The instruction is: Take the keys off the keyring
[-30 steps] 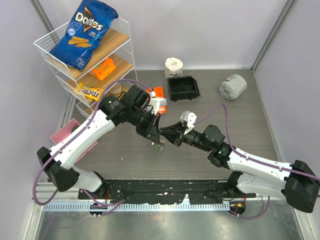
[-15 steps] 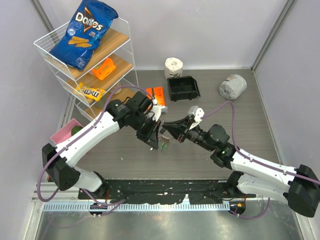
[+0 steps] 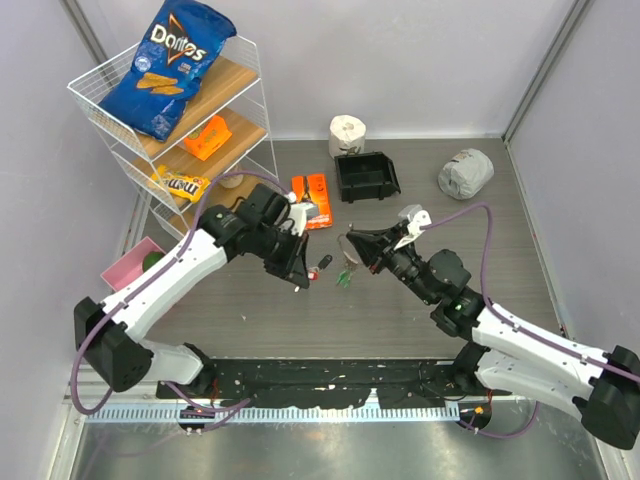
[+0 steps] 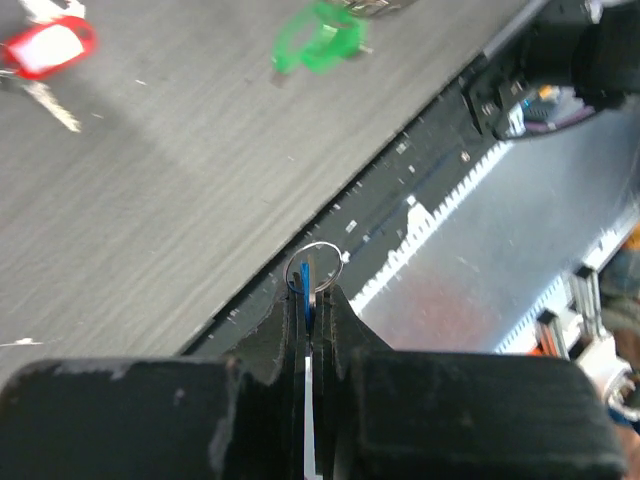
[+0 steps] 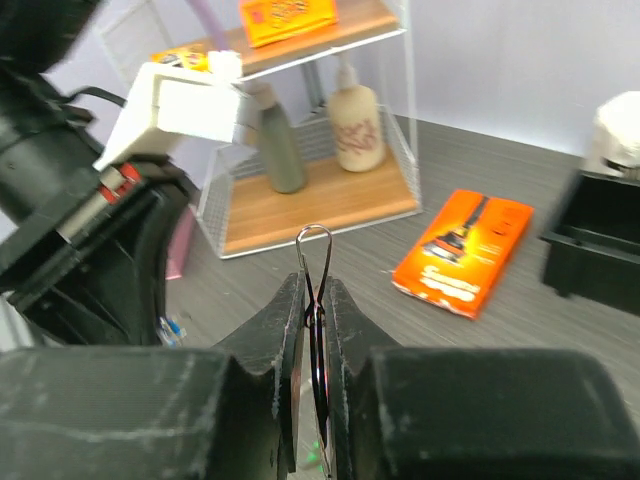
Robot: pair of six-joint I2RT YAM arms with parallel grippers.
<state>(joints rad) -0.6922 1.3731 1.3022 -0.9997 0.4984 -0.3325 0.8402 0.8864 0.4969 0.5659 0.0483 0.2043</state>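
Apart now: left hand [image 4: 313,297] tight on key [image 4: 305,282], right hand [image 5: 314,290] on keyring [image 5: 315,262].

Upper left of the left wrist view, the red-tagged key [image 4: 45,48] runs off the frame's edge, and the green-tagged key [image 4: 318,40] loses its metal at the top. Left pincer [image 4: 312,300] swallows most of the blue key [image 4: 305,290]. Right pincer [image 5: 313,300] hides the lower half of the keyring [image 5: 314,230].
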